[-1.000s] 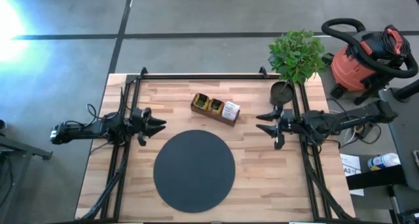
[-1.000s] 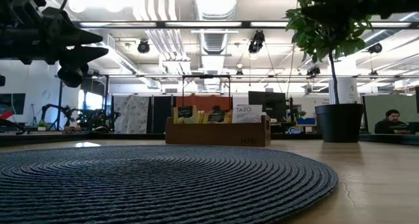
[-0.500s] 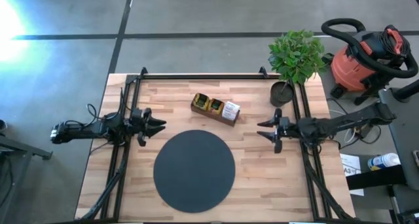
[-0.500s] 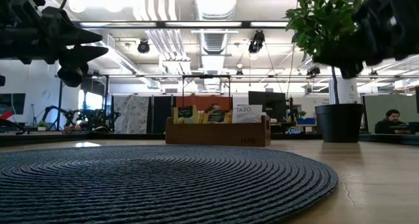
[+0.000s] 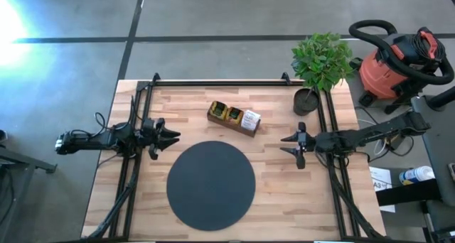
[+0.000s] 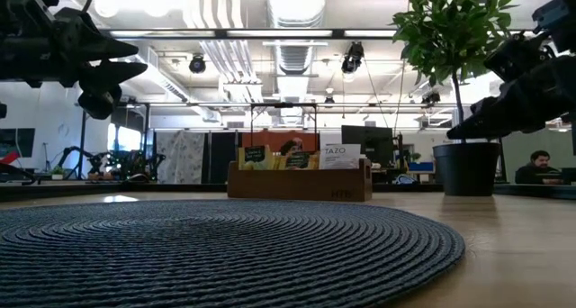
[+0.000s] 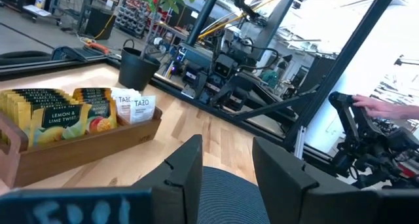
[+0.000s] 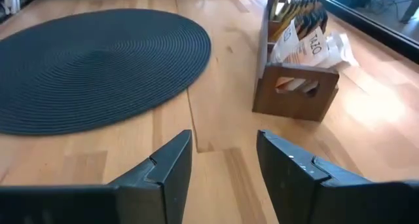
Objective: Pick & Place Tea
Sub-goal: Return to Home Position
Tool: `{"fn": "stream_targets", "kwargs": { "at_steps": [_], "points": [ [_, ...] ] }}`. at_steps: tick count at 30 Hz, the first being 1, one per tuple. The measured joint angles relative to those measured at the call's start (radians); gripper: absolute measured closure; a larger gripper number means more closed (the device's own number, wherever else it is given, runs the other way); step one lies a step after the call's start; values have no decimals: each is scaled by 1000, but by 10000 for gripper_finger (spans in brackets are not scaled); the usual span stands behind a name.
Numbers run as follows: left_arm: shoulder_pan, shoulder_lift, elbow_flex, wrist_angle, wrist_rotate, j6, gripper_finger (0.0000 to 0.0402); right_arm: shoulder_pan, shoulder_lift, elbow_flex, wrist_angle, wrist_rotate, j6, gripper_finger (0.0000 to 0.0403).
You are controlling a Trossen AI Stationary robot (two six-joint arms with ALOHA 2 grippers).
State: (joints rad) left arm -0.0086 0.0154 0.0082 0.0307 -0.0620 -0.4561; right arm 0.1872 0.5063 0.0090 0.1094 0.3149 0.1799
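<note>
Above table (image 5: 284,193) edges — left tool (image 5: 175,135) spread, empty | right tool (image 5: 284,144) spread, empty

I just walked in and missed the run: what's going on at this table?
Nothing is being handled at this moment. The tea sachets stand filed in the wooden organizer at the back of the table, behind the round black mat, which is bare. The left end effector hovers open at the mat's left, and the right end effector hovers open at its right, both empty. The sorting looks finished.
</note>
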Motion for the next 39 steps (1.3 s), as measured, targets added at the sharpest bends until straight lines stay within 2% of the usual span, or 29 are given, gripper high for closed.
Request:
{"fn": "stream_targets", "kwargs": {
  "at_steps": [5,14,20,22,27,29,39],
  "points": [
    [0,0,0,0,0,0,273,0,-65,0,-3,0,0,234],
    [0,0,0,0,0,0,273,-4,-326,0,-4,0,0,234],
    [0,1,0,-1,1,0,273,-73,-460,0,-32,-8,-43,234],
    [0,1,0,-1,1,0,273,-116,-494,1,-23,-63,-42,234],
    [0,4,0,-1,1,0,273,-203,-507,2,2,-464,-276,234],
    [-1,5,0,-1,1,0,273,-209,-507,1,-5,-548,-306,234],
    [-1,8,-1,-1,1,0,273,-209,-507,1,-69,-533,-205,234]
  ]
}}
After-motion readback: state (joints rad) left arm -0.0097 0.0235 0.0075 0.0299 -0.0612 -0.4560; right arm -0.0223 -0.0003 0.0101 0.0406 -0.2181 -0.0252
